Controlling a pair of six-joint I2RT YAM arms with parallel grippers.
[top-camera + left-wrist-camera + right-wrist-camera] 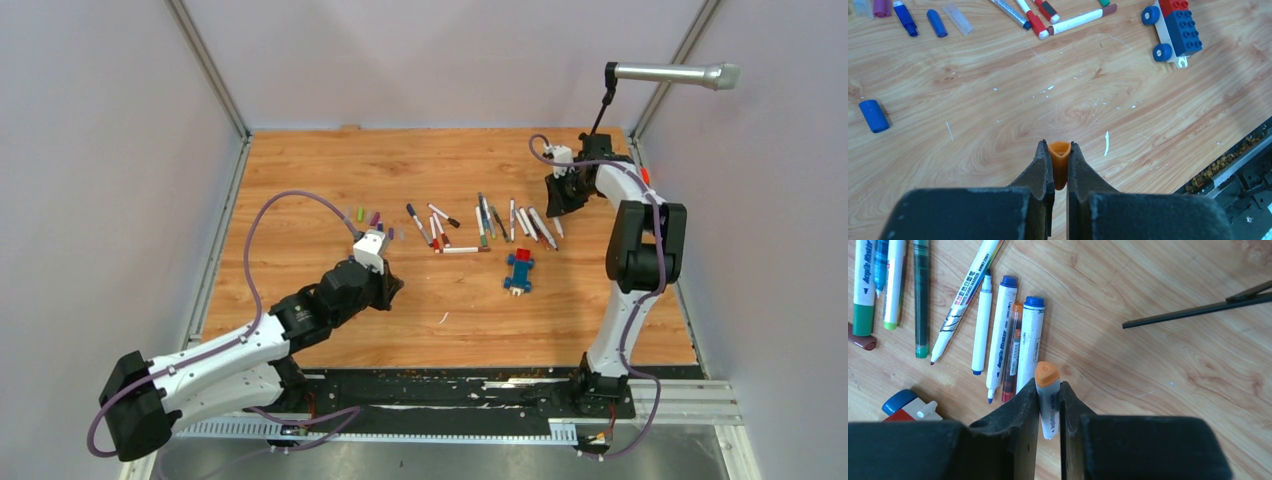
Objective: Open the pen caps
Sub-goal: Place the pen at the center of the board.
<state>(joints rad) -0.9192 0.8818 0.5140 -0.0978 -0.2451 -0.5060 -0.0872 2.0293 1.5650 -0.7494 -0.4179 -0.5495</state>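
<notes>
Across the wooden table [450, 320] the two arms stand well apart, the left low at centre-left of the overhead view and the right near the upper-right corner. Between them lies the scatter of pens [490, 225], with a small cluster of loose caps [372, 217] to its left. The right claw [1049, 388] is clenched on a white pen barrel [1049, 415], orange end pointing up the frame. The left claw [1059, 146] pinches an orange cap [1059, 159], long axis along the fingers and what looks like its open mouth facing away. I'd judge setting the cap down comes next — the loose caps lie toward the upper left of the left wrist view.
</notes>
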